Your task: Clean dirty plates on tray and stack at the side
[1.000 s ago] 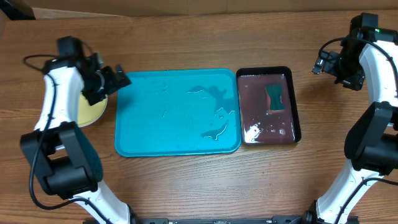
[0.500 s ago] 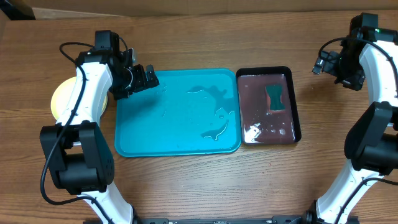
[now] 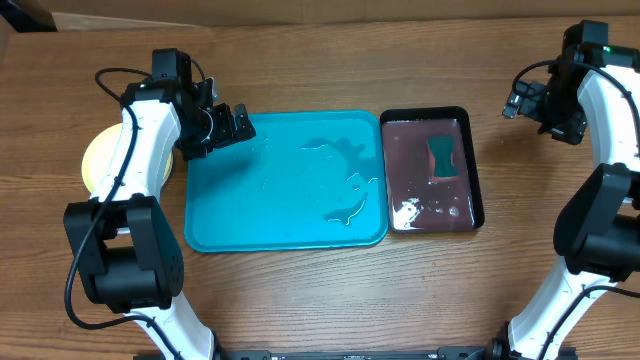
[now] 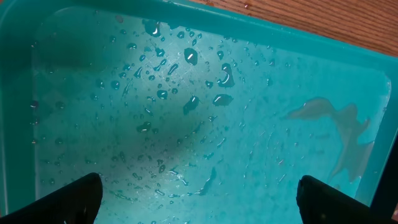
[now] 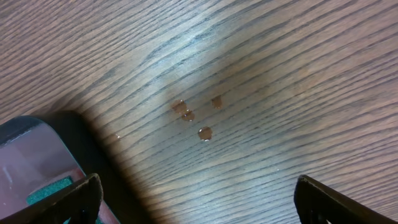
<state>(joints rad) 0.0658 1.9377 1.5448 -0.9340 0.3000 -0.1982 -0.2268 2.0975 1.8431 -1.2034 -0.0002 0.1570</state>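
Observation:
The turquoise tray (image 3: pixel 280 215) lies mid-table with no plate on it, only water drops and puddles (image 3: pixel 345 190). A pale yellow-green plate (image 3: pixel 97 160) rests on the table left of the tray, half hidden by my left arm; I cannot tell whether others lie beneath it. My left gripper (image 3: pixel 242 125) hovers open over the tray's far-left corner. In the left wrist view the left gripper (image 4: pixel 199 202) has only the wet tray floor (image 4: pixel 249 124) between its fingers. My right gripper (image 3: pixel 513 105) hangs open and empty over bare wood; in the right wrist view the right gripper (image 5: pixel 196 202) is above the table.
A black tray (image 3: pixel 425 111) with reddish water and a green sponge (image 3: pixel 443 157) stands against the turquoise tray's right side. Its corner (image 5: pixel 93 149) shows in the right wrist view. A few brownish drops (image 5: pixel 196 118) lie on the wood there.
My left arm swung right, from above the plate to the tray's far-left corner, then held still for the last half second. The right arm has not moved.

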